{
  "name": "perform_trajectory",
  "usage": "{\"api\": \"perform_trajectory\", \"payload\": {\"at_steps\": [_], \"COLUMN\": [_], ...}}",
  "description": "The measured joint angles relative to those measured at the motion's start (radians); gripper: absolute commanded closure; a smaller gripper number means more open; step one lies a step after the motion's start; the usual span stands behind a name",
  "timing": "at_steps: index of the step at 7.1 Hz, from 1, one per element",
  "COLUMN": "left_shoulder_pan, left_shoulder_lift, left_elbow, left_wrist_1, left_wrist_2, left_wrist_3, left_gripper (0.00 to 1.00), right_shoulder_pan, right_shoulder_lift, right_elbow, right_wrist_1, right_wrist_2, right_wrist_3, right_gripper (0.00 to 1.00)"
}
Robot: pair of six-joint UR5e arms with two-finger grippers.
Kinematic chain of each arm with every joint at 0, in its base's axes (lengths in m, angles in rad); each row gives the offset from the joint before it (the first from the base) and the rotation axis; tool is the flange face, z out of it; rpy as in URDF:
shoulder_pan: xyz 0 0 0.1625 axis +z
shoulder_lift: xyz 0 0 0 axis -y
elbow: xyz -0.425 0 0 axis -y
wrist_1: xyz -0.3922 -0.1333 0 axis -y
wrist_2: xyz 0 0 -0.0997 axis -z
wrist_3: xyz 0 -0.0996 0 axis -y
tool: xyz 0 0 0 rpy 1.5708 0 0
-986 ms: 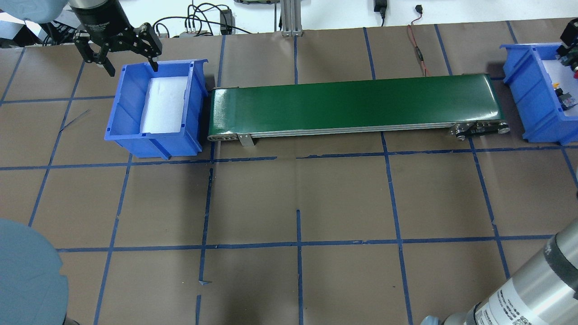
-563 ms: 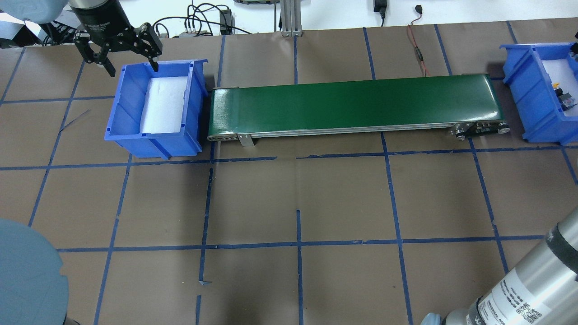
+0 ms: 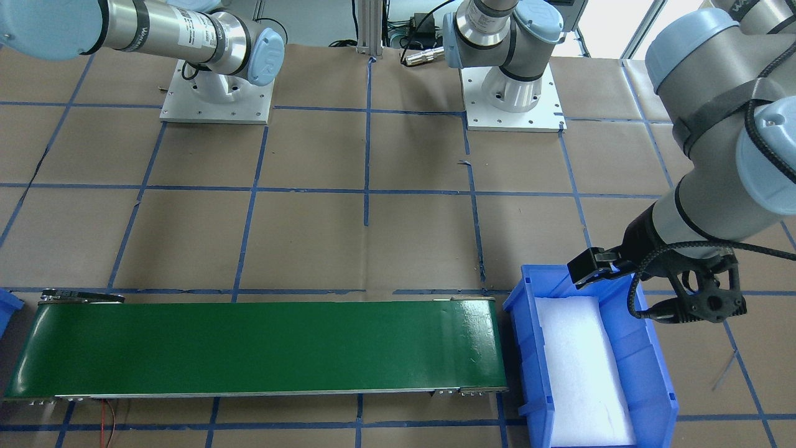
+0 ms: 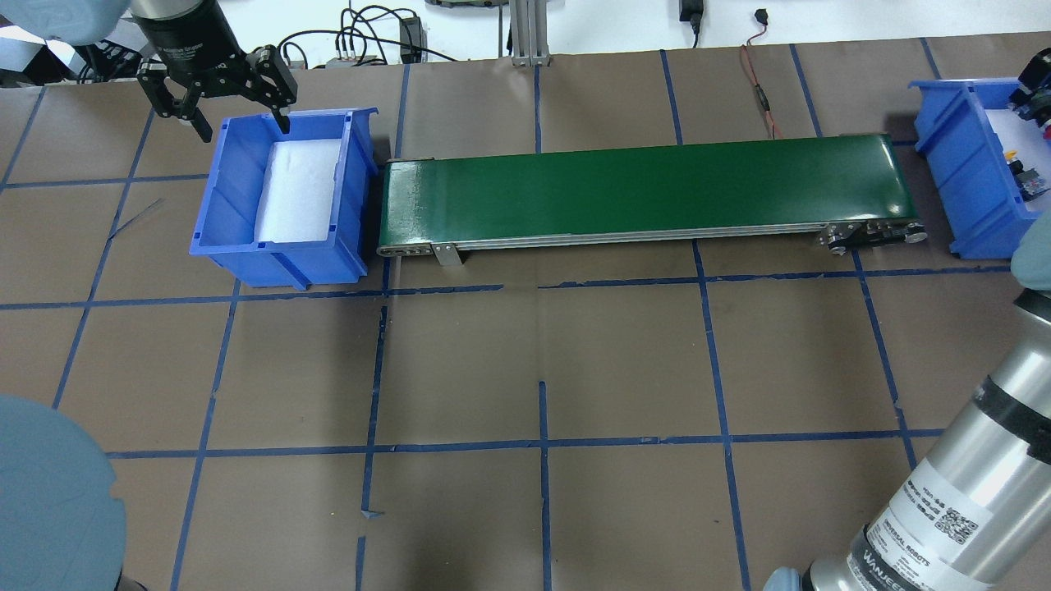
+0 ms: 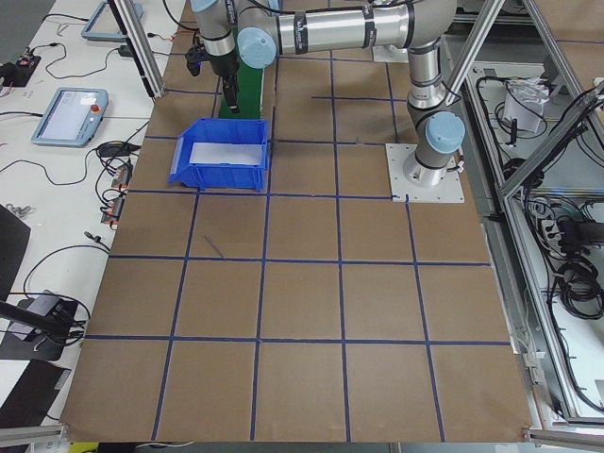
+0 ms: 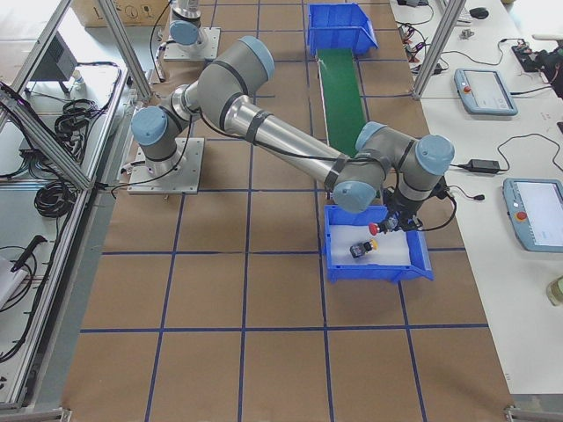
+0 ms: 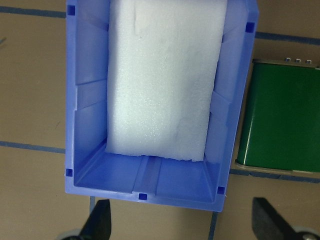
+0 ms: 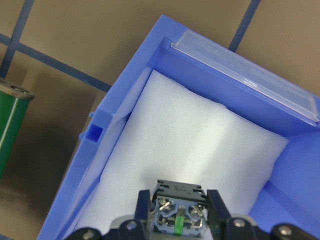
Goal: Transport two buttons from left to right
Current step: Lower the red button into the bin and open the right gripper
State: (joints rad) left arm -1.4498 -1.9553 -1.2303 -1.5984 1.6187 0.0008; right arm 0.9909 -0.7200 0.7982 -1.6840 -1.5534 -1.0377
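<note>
Above right bin (image 8: pixel 107 145), right pincer (image 8: pixel 179 221) grasping button (image 8: pixel 179 197), left pincer (image 4: pixel 243 125) released over left bin (image 4: pixel 232 190) edge.

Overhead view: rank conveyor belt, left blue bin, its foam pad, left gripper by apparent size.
1. conveyor belt
2. left blue bin
3. foam pad and left gripper: these look similar. The gripper sits higher, nearer the camera, so I leave them unranked.

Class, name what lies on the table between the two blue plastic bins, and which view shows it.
A long green conveyor belt spans the gap from the left blue plastic bin to the right blue bin, seen in the overhead view.
</note>
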Motion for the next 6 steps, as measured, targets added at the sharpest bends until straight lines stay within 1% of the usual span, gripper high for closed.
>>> {"api": "perform_trajectory", "payload": {"at_steps": [1, 2, 4, 5, 6], "left_shoulder_pan": [-0.013, -0.026, -0.033, -0.034, -0.033], "left_shoulder_lift": [0.001, 0.002, 0.0, 0.0, 0.001], "left_elbow": [0.0, -0.006, -0.007, -0.005, -0.002], "left_wrist_1": [0.004, 0.007, 0.016, 0.017, 0.018], "left_wrist_2": [-0.007, 0.014, 0.093, 0.105, 0.104], "left_wrist_3": [-0.004, -0.006, -0.01, -0.011, -0.01], "left_gripper": [0.0, 0.0, 0.0, 0.0, 0.0], "right_shoulder_pan": [0.0, 0.0, 0.0, 0.0, 0.0], "right_shoulder_lift": [0.019, 0.032, 0.063, 0.085, 0.106], "right_elbow": [-0.006, -0.009, -0.028, -0.046, -0.065], "right_wrist_1": [-0.012, -0.031, -0.064, -0.069, -0.071], "right_wrist_2": [0.001, 0.002, 0.003, 0.003, 0.004], "right_wrist_3": [-0.004, -0.006, -0.008, -0.008, -0.008], "right_gripper": [0.92, 0.92, 0.92, 0.92, 0.87]}}
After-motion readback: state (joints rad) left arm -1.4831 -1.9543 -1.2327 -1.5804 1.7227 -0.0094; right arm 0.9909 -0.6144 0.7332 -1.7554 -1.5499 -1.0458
